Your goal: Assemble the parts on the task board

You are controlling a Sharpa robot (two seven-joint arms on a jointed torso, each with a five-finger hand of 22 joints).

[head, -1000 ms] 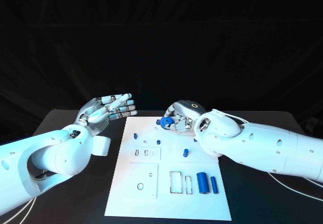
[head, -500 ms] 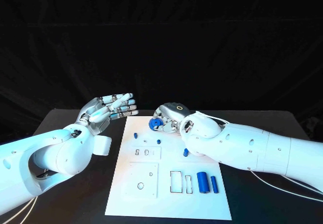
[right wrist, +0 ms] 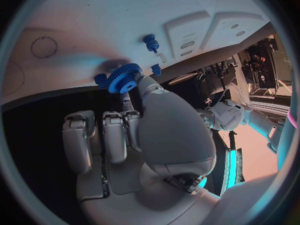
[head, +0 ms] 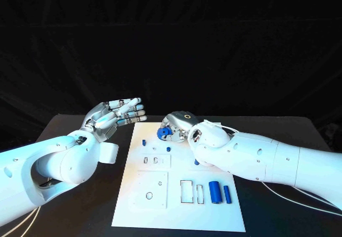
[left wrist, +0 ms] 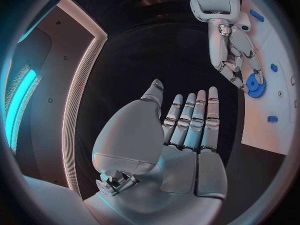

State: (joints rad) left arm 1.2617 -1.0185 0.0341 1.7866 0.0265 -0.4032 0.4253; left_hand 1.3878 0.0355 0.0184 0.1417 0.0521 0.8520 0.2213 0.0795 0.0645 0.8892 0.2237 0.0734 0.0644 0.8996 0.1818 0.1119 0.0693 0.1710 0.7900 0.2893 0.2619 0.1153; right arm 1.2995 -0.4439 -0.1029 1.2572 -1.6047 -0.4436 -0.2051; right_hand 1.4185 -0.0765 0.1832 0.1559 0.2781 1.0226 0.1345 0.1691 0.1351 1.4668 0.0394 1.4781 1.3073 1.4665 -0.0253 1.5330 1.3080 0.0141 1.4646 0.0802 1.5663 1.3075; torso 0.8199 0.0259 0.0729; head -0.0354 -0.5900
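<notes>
The white task board [head: 178, 217] lies in the middle of the black table. My right hand [head: 180, 126] hovers over the board's far end and pinches a blue gear [head: 163, 132] [right wrist: 124, 78] [left wrist: 255, 84] between thumb and a finger. Small blue pegs [head: 168, 149] [right wrist: 150, 42] stand in the board just below the gear. My left hand [head: 114, 116] [left wrist: 181, 135] floats left of the board's far corner, palm up, fingers straight and together, holding nothing.
Two blue cylinders [head: 214, 192] lie at the board's near right beside rectangular slots [head: 186, 192]. Another blue piece [head: 196, 161] stands mid-board by my right forearm [head: 264, 160]. A raised plate with a round hole [head: 149, 196] sits near left.
My right hand has carried the gear leftward over the board's far end, and the forearm has swung further in over the board. The left hand has stayed put.
</notes>
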